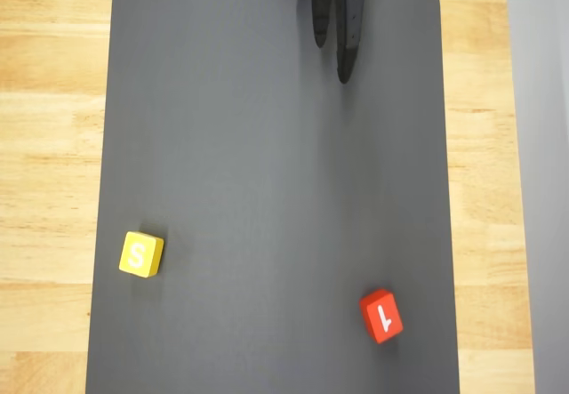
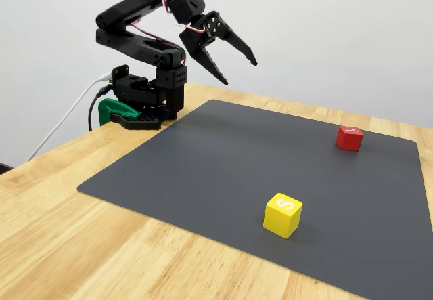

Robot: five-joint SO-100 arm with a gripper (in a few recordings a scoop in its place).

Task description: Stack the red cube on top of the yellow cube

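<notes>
arm folded above its base, tool (image 2: 239, 72) raised over mat (image 2: 223, 158) edge, fingers spread apart and empty, red cube (image 2: 349, 138) and yellow cube (image 2: 283, 215) well apart on mat

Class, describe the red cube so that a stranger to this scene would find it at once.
Start at the dark grey mat on the wooden table. In the overhead view, the red cube lies near the mat's lower right corner. It is red with a white "1", unlike the yellow cube marked "S".
</notes>
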